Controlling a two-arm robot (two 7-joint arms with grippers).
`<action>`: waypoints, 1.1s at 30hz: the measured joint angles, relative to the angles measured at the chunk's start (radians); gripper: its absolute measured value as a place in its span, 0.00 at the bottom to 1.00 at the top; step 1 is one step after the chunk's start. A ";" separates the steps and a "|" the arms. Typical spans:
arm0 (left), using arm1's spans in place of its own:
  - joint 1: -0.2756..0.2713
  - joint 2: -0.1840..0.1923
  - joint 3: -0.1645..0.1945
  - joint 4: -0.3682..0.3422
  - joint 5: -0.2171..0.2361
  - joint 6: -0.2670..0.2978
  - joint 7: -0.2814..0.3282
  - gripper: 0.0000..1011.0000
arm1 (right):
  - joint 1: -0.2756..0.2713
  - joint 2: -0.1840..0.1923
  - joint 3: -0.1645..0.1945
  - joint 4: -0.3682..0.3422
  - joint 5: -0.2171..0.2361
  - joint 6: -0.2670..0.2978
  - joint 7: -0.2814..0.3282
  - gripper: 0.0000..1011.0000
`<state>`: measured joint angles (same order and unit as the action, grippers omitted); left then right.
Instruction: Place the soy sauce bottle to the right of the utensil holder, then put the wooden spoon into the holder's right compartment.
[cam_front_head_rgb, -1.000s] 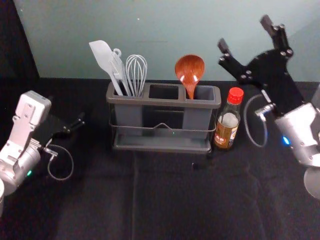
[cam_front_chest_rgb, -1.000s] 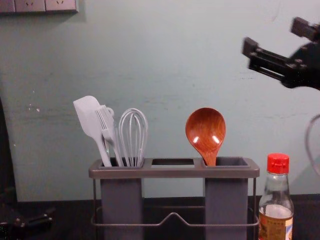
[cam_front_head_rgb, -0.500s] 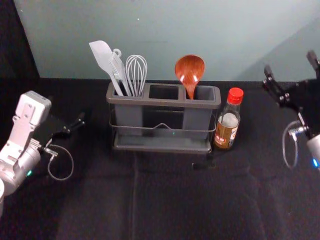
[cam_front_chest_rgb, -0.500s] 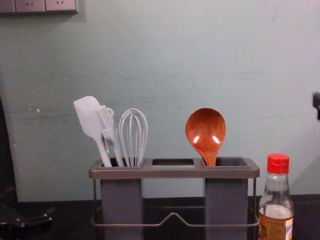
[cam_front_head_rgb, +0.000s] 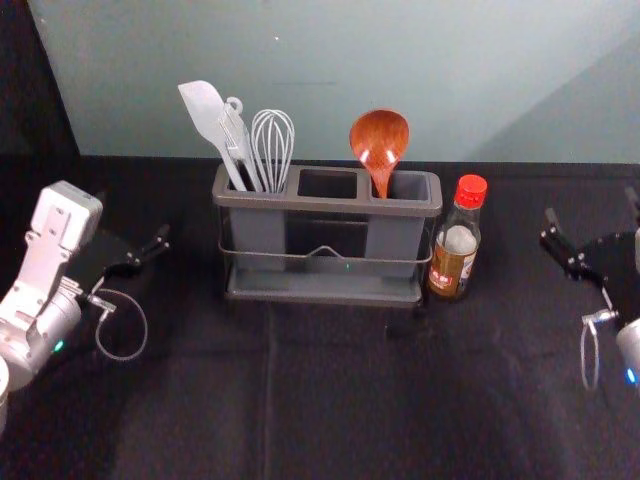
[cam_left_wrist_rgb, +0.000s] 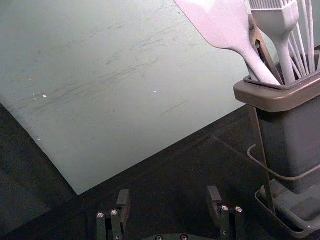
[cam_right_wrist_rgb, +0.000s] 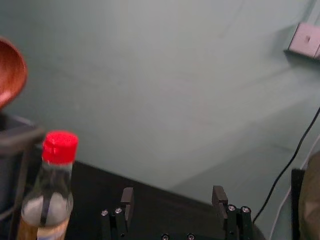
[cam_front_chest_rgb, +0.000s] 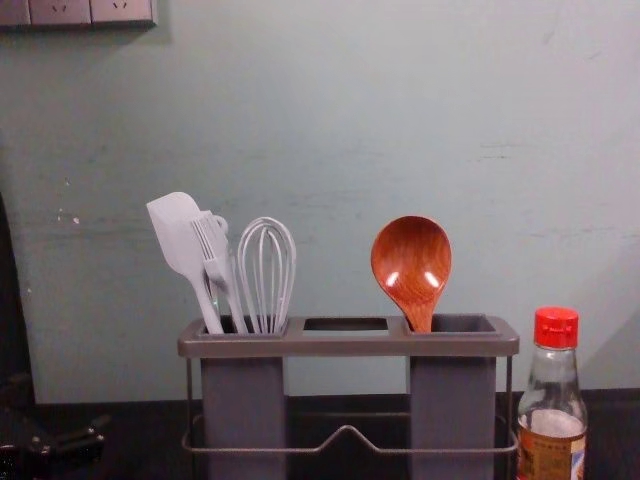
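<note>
The wooden spoon stands bowl-up in the right compartment of the grey utensil holder. Just right of the holder, the red-capped soy sauce bottle is upright on the table. My right gripper is open and holds nothing, apart from the bottle at the table's right side; the right wrist view has the gripper with its fingers spread and the bottle off to one side. My left gripper is parked at the left, open and empty, as the left wrist view of the gripper confirms.
A white spatula, a brush and a whisk fill the holder's left compartment. Behind the table rises a pale wall. In the right wrist view, a black cable hangs near a wall socket.
My right gripper has moved right and down, away from the holder and bottle, and has left the chest view. The spoon, bottle and left arm have stayed still.
</note>
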<state>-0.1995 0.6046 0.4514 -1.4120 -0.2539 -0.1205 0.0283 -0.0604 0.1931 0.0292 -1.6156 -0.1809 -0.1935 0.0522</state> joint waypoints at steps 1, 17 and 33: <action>0.000 0.000 0.000 0.000 0.000 0.000 0.000 0.99 | -0.002 -0.001 0.002 0.011 -0.001 0.007 0.000 0.99; 0.000 0.000 0.000 0.000 0.000 0.000 0.000 0.99 | 0.076 0.023 -0.041 0.107 -0.006 0.090 0.067 0.99; 0.000 0.000 0.000 0.000 0.000 0.000 0.000 0.99 | 0.108 0.028 -0.060 0.130 -0.017 0.103 0.068 0.99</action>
<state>-0.1995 0.6047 0.4514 -1.4120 -0.2539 -0.1206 0.0283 0.0480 0.2213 -0.0305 -1.4860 -0.1983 -0.0909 0.1203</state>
